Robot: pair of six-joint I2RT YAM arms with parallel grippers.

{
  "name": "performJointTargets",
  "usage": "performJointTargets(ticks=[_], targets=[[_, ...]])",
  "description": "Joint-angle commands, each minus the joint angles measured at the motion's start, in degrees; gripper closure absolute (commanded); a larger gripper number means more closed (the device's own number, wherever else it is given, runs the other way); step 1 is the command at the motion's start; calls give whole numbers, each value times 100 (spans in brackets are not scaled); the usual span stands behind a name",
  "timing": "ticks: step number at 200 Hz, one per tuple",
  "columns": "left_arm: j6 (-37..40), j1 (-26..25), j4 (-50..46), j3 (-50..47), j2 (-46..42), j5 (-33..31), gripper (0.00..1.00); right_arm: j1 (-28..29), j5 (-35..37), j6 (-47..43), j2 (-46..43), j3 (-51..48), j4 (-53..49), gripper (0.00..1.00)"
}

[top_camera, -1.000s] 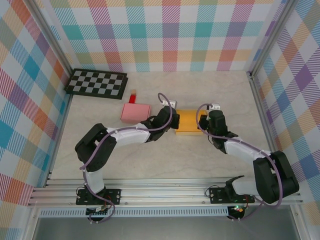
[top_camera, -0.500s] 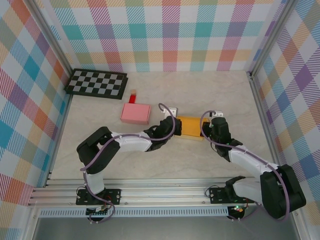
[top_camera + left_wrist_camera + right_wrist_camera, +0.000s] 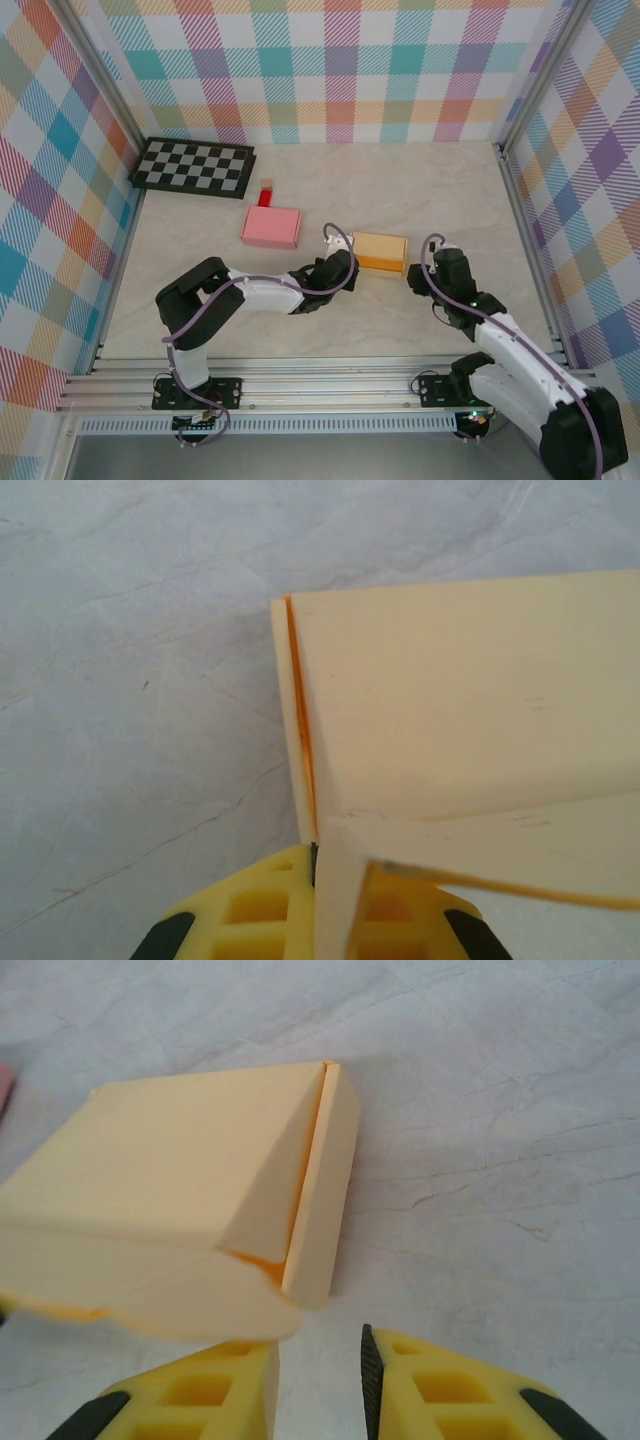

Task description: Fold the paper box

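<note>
We find the box between the grippers, long axis running left to right. The left gripper is clamped on its left near corner. The right gripper, jaws parted and empty, sits just off its right end.

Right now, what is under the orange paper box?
Bare marble table shows beside the orange paper box. The left pincer grips its near flap. Its own panels cover whatever lies beneath.

Orange paper box, pink box, chequered board
</note>
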Motion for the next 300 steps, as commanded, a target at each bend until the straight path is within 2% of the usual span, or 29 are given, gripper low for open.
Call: performJointTargets(ticks=[1, 14, 30, 64, 110, 159, 178, 199, 219, 243, 268, 282, 300], targets=[[188, -60, -421, -73, 39, -93, 100, 19, -413, 69, -619, 475, -1293, 67], [203, -64, -430, -64, 34, -98, 100, 19, -531, 39, -797, 786, -1701, 64], [223, -62, -448, -43, 43, -77, 100, 19, -564, -11, -600, 1100, -1791, 61], [251, -70, -500, 4, 80, -61, 100, 10, -530, -228, 827, 1780, -1386, 54], [370, -71, -492, 1, 87, -31, 100, -124, -506, -458, 2910, 2710, -1128, 49], [395, -82, -562, 10, 76, 69, 100, -245, -564, -424, 3683, 2848, -952, 49], [385, -77, -726, 51, -105, 336, 93, -279, -579, -414, 3769, 2733, -877, 49], [289, -70, -1005, 112, -409, 522, 73, -288, -572, -405, 3822, 2587, -787, 49], [189, -68, -1255, 95, -800, 751, 63, -297, -551, -367, 3844, 2452, -697, 49], [112, -73, -1382, -133, -1613, 1327, 58, -298, -559, -378, 3899, 2436, -701, 49], [-188, 10, -1969, -124, -2369, 1291, 52, -298, -526, -380, 3861, 2423, -712, 50], [-495, 254, -2503, 148, -2324, 1578, 48, -297, -530, -380, 3808, 2423, -723, 50], [-810, 563, -2837, 559, -1829, 2179, 47, -297, -542, -398, 3753, 2414, -736, 50]])
